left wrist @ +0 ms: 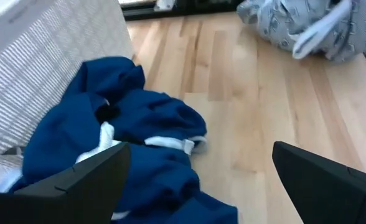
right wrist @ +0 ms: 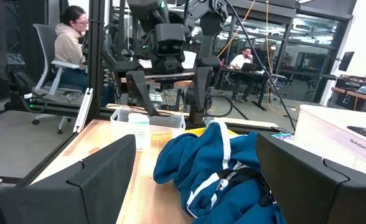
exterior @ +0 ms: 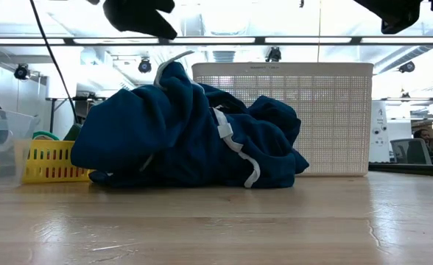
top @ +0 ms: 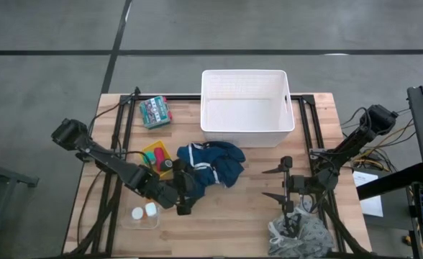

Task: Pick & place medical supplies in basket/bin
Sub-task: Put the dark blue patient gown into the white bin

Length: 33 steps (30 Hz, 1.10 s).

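The dark blue garment (top: pixel 213 164) lies bunched on the table just near of the white tub (top: pixel 247 108). My left gripper (top: pixel 186 192) is open and hangs above the garment's left near edge, where its wrist view looks down on the garment (left wrist: pixel 139 124). My right gripper (top: pixel 265 183) is open to the right of the garment, fingers pointing left at it (right wrist: pixel 214 162). The grey-white patterned cloth (top: pixel 298 234) sits heaped at the near right edge. Red and green tape rolls lie in the yellow tray (top: pixel 157 155). White pieces sit in the clear box (top: pixel 143 214).
The flat green patterned packet (top: pixel 155 111) lies at the far left, beside the tub. Bare wood lies between the garment and the patterned cloth (left wrist: pixel 307 28). The tub wall (exterior: pixel 312 110) rises behind the garment. People sit at desks in the room beyond the table.
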{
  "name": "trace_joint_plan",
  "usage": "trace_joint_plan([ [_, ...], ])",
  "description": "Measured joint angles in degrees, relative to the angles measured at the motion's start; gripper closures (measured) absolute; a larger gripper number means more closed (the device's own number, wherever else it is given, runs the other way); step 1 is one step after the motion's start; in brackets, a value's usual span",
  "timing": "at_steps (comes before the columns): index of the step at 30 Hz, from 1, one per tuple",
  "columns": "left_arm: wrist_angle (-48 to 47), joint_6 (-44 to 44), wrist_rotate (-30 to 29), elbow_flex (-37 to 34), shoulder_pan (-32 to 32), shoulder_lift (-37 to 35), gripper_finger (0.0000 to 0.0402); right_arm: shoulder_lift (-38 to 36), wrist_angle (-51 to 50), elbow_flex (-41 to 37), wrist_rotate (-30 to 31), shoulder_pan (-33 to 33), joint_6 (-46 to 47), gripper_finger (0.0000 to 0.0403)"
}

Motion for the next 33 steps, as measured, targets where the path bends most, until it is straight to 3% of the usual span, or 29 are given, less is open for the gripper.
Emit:
trace_joint_plan([
  [14, -1.31, -4.18, 2.22, 1.47, -0.21, -0.02, 0.0013, 0.0, 0.0, 0.01, 0.0, -0.01, -0.01, 0.0076],
  [20, -1.35, -4.31, -3.72, 5.08, -0.21, 4.94, 0.0019, 0.0, -0.02, 0.01, 0.0, 0.01, -0.07, 0.0076],
  [25, -3.41, -1.63, -5.9, 12.19, -0.21, 12.8, 0.0022, 0.0, -0.01, -0.01, 0.0, -0.01, -0.08, 0.0076],
  [33, -18.46, -7.12, -12.0, 29.22, -2.3, 22.68, 0.0022, 0.0, -0.08, -0.01, 0.0, -0.01, -0.01, 0.0076],
])
